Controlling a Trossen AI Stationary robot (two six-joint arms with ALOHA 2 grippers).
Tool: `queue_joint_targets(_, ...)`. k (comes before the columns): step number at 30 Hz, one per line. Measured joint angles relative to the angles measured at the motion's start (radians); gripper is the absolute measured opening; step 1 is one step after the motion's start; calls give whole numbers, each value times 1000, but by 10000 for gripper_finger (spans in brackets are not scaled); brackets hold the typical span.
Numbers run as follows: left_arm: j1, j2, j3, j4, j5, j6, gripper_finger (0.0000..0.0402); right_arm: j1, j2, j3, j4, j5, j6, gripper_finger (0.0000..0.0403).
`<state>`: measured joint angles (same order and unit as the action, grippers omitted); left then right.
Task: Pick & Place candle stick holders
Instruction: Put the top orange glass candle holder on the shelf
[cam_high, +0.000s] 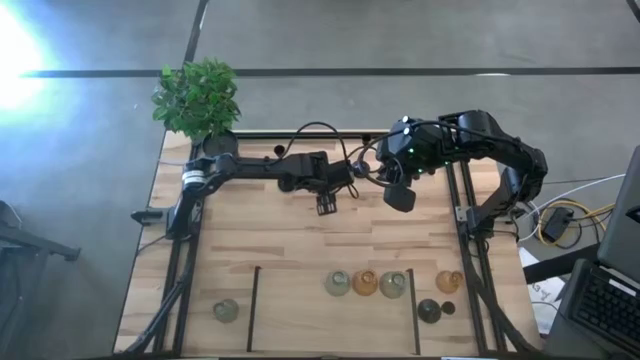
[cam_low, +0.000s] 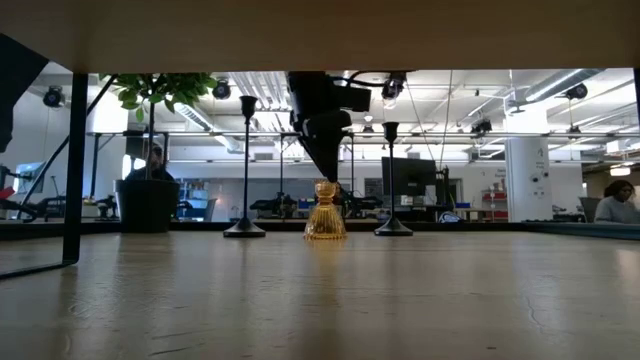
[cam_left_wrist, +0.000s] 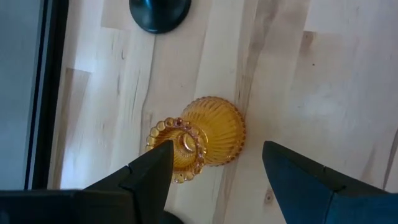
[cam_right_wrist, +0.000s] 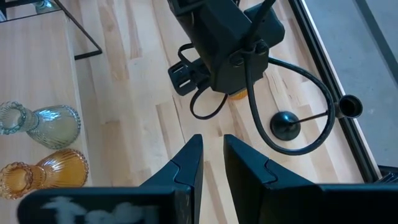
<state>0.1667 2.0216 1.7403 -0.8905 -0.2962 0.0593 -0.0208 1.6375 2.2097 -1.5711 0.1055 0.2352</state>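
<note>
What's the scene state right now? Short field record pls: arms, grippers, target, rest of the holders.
left gripper: open, above the amber glass holder, fingers either side of it, not closed on it
amber glass holder: upright on the table, between two black thin-stemmed holders in the low view
right gripper: jaws nearly together, holding nothing, raised beside the left arm
front row: clear and amber holders between two black bars
outside the bars: one clear holder left; amber and dark ones right
potted plant: far left corner

Pale wooden table (cam_high: 290, 245) bearing glass candle stick holders (cam_high: 365, 283), potted plant (cam_high: 197, 97).
</note>
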Motion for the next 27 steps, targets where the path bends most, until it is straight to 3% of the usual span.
queue_joint_targets(18, 6, 0, -106, 115, 3, 26, 239, 1, 0, 0, 0, 0, 0, 56)
queue_joint_targets(22, 6, -3, -117, 108, -8, 26, 194, 0, 0, 0, 0, 2, -3, 56)
queue_joint_targets(27, 6, -4, -119, 108, -28, 24, 98, 0, 0, 0, 0, 3, -3, 56)
